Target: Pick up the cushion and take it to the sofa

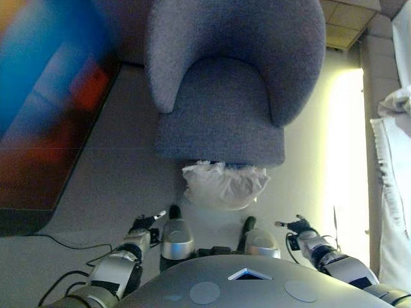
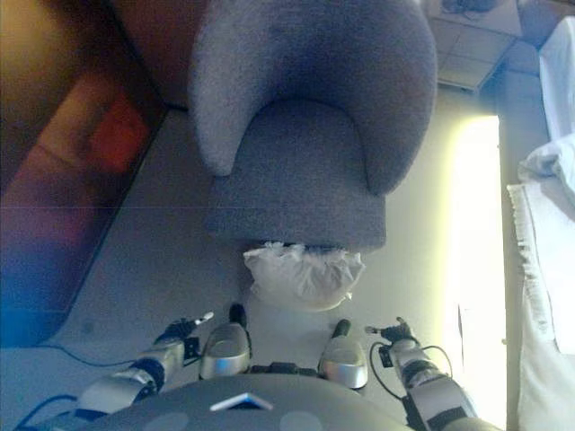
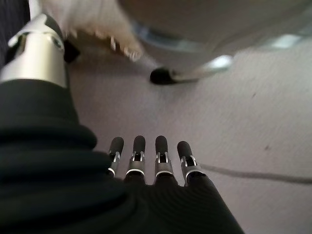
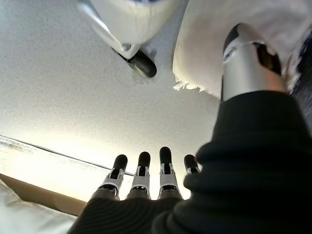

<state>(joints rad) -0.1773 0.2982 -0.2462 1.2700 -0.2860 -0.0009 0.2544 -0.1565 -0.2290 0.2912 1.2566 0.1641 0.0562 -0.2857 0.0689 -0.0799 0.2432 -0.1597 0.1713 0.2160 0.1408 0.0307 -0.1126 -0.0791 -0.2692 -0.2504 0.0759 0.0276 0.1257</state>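
Cushion (image 1: 225, 185) on floor against sofa (image 1: 225, 83), left hand (image 1: 144, 223), right hand (image 1: 297, 226) open

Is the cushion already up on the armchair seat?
No, the white cushion lies on the floor against the front of the grey armchair, whose seat is bare.

A home living room: a grey upholstered armchair (image 1: 225, 83) stands on pale carpet (image 1: 122, 167), white drapery (image 1: 395, 186) alongside.

The grey floor (image 1: 115, 173) carries the armchair (image 1: 225, 96) and a white cushion (image 1: 225, 185) (touching its front).
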